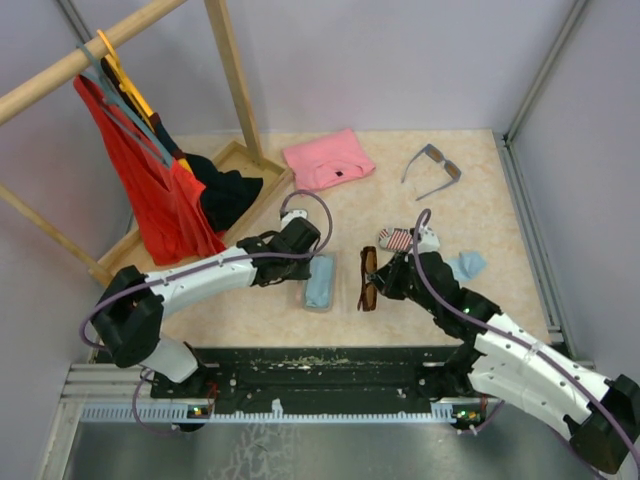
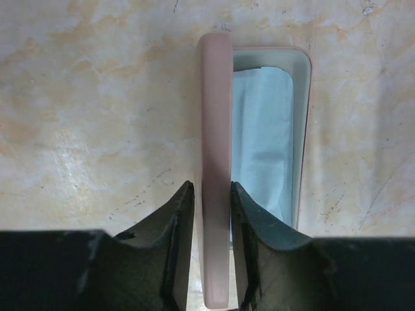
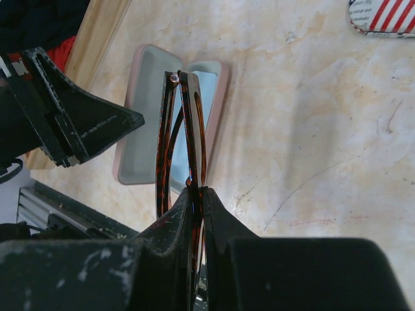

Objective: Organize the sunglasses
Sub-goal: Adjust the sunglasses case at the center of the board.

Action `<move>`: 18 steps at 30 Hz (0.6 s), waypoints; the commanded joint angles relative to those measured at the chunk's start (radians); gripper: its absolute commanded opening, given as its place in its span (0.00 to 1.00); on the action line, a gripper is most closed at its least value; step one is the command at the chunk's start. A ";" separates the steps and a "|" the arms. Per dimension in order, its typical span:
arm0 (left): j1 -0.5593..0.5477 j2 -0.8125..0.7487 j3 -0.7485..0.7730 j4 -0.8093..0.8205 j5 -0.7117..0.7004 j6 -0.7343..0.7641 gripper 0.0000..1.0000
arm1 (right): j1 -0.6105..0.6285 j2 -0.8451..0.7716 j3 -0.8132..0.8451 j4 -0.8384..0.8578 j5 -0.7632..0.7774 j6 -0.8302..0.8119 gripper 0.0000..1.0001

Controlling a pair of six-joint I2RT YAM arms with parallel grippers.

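Note:
The brown-framed sunglasses (image 1: pixel 368 278) hang folded, pinched in my right gripper (image 1: pixel 386 276), which is shut on their frame (image 3: pixel 183 129) just right of the open pink case (image 1: pixel 320 283). In the right wrist view the gripper (image 3: pixel 200 191) holds them above the table beside the case (image 3: pixel 139 129). My left gripper (image 2: pixel 211 194) straddles the case's upright lid (image 2: pixel 215 116). Its right finger touches the lid and a thin gap shows at the left finger. A light blue cloth (image 2: pixel 262 129) lies inside the case. The grey-blue sunglasses (image 1: pixel 432 170) lie unfolded at the far right.
A flag-patterned case (image 1: pixel 395 238) lies just behind my right gripper, a loose light blue cloth (image 1: pixel 466 265) to its right. A pink folded garment (image 1: pixel 328 158) lies at the back. A wooden rack (image 1: pixel 232 70) with red and dark clothes (image 1: pixel 150 190) fills the left.

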State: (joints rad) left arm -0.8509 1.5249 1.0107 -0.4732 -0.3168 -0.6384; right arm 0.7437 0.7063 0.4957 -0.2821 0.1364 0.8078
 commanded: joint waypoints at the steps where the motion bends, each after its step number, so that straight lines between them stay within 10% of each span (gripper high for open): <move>1: -0.024 -0.039 -0.034 0.043 -0.084 -0.123 0.39 | -0.002 0.026 -0.013 0.137 -0.045 0.031 0.00; 18: -0.020 -0.252 -0.180 0.323 0.106 0.008 0.65 | -0.002 0.219 0.029 0.305 -0.114 0.013 0.00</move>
State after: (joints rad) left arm -0.8738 1.3556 0.8875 -0.3199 -0.3168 -0.6983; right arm 0.7437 0.8791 0.4713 -0.1081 0.0475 0.8299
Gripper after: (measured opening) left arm 0.638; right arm 0.072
